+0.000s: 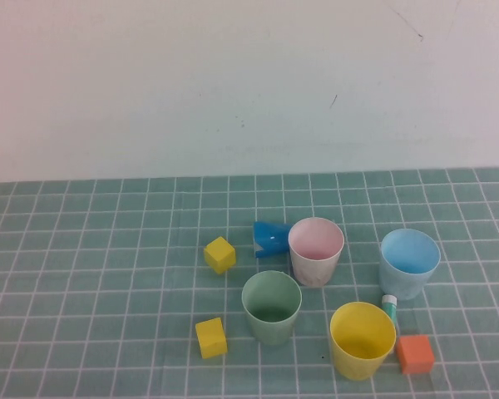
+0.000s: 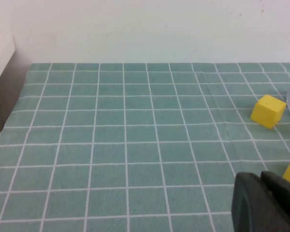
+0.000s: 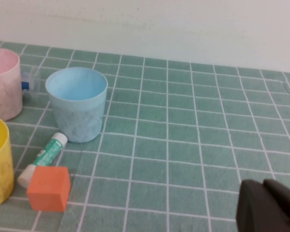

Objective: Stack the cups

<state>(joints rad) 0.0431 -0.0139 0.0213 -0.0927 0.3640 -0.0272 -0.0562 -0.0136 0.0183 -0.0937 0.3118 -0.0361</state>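
Stacking has not begun: pink cup (image 1: 316, 250), green cup (image 1: 271, 306), yellow cup (image 1: 362, 339) and blue cup (image 1: 409, 263) stand apart on the table (image 1: 83, 274). Left gripper (image 2: 263, 203) and right gripper (image 3: 268, 207) hang clenched, empty, near the table's front edge.

No readable text, label, brand, number or sign appears on anything here.

smooth matt plastic cups (image 1: 316, 251); checked cloth table cover (image 1: 91, 283) lies slightly creased; grippers' fingers (image 3: 266, 205) are matt black.
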